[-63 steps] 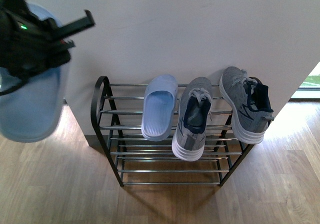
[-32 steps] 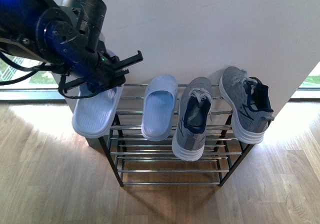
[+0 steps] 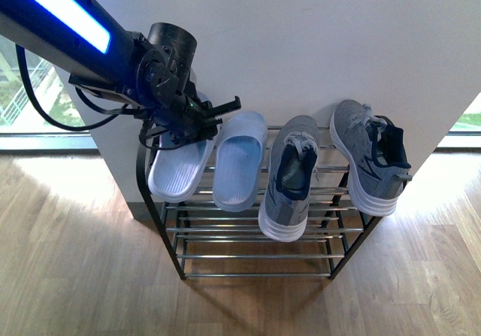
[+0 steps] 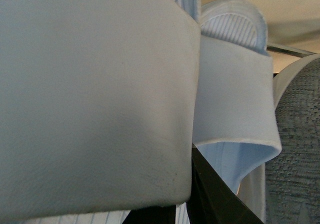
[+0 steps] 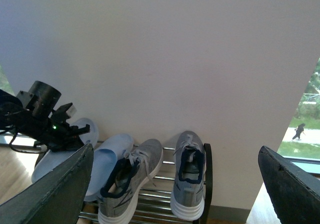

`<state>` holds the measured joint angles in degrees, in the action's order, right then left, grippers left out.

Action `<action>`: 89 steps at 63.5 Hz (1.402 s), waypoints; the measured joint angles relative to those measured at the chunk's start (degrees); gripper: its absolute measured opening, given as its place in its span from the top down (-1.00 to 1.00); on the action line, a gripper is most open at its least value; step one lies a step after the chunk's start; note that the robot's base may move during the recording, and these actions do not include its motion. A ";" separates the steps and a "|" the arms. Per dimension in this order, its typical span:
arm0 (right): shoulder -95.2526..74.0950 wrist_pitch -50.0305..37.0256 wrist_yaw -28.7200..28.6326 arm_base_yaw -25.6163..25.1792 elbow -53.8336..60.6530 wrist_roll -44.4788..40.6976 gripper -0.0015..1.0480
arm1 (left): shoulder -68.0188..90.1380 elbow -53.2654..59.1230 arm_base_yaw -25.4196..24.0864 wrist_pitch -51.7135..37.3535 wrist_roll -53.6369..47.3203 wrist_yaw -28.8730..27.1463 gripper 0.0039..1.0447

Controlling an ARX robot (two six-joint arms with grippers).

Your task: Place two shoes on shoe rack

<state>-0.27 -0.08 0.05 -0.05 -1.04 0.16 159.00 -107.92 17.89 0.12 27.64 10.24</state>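
The wooden floor runs up to the shoe rack, a low black frame with chrome bars that stands against the white wall. On its top tier, from right to left, sit a grey sneaker tipped against the wall, a second grey sneaker with its heel hanging over the front bar, and a pale blue slide lying sole-down. Just beside that slide, at the rack's left end, the left gripper has its jaws closed on the strap of the other pale blue slide, which hangs heel-down with its ribbed sole facing out, over the top bars. The left wrist camera shows that strap filling the view. The right gripper hangs well back from the rack, its fingers spread wide and holding nothing.
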 joint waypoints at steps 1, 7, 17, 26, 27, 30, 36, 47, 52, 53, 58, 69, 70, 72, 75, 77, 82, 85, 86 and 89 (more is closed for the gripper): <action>0.00 0.00 -0.02 0.00 -0.02 0.00 -0.82 | 0.44 -0.63 0.02 0.22 -0.02 0.31 0.97; 0.00 0.00 0.00 0.00 -0.02 0.00 -0.82 | 0.94 1.92 1.09 -1.38 3.28 -4.94 -0.85; 0.00 0.00 -0.02 0.00 -0.02 0.00 -0.82 | -6.34 8.66 2.08 -4.37 3.72 -8.35 -0.83; 0.00 0.00 0.00 0.00 -0.02 0.00 -0.82 | -13.07 15.04 2.01 -6.21 4.22 -11.47 -0.83; 0.00 0.00 -0.02 0.00 0.00 0.00 -0.82 | -14.01 15.98 1.90 -6.29 4.24 -11.91 -0.83; 0.00 0.00 -0.02 0.00 -0.02 0.00 -0.82 | -15.74 17.75 1.46 -6.34 4.66 -12.92 -0.83; 0.00 0.00 -0.02 0.00 -0.02 0.00 -0.82 | -18.71 21.77 0.37 -7.26 5.86 -14.99 -0.83; 0.00 0.00 -0.02 0.00 -0.02 0.00 -0.82 | -26.99 32.17 -1.25 -11.43 5.99 -20.72 -0.83; 0.00 0.00 -0.02 0.00 0.00 0.00 -0.82 | -33.57 37.97 -1.31 -14.36 4.81 -24.22 -0.83; 0.00 0.00 -0.02 0.00 0.00 0.00 -0.82 | -34.47 38.69 -1.31 -14.73 4.74 -24.41 -0.83; 0.00 0.00 0.00 0.00 0.00 0.00 -0.82 | -41.20 43.89 -1.29 -17.11 3.15 -27.76 -0.83; 0.00 0.00 -0.02 0.00 -0.02 0.00 -0.82 | -57.44 56.72 -1.64 -19.61 1.77 -34.23 -0.83; 0.00 0.00 -0.02 0.00 0.00 0.00 -0.82 | -58.31 57.37 -1.66 -19.54 1.77 -34.40 -0.83; 0.00 0.00 0.00 0.00 0.00 0.00 -0.82 | -61.00 59.30 -1.68 -19.02 1.75 -35.74 -0.83; 0.00 0.00 -0.02 0.00 0.00 0.00 -0.82 | -64.50 61.75 -1.68 -18.10 1.75 -38.10 -0.83; 0.00 0.00 -0.02 0.00 0.00 0.00 -0.82 | -67.04 63.41 -1.60 -17.29 1.79 -39.52 -0.83; 0.00 0.00 0.00 0.00 -0.02 0.00 -0.82 | -72.48 66.71 -0.98 -15.85 1.55 -42.42 -0.83; 0.00 0.00 0.00 0.00 -0.02 0.00 -0.82 | -75.32 68.30 -0.55 -15.08 1.57 -43.69 -0.83; 0.00 0.00 0.00 0.00 0.00 0.00 -0.82 | -76.04 68.72 -0.39 -15.06 1.55 -44.00 -0.83; 0.00 0.00 0.00 0.00 -0.02 0.00 -0.82 | -80.00 70.84 0.31 -14.34 1.44 -45.05 -0.83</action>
<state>-0.27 -0.08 0.05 -0.05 -1.06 0.16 79.00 -37.08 18.20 -14.22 29.08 -34.81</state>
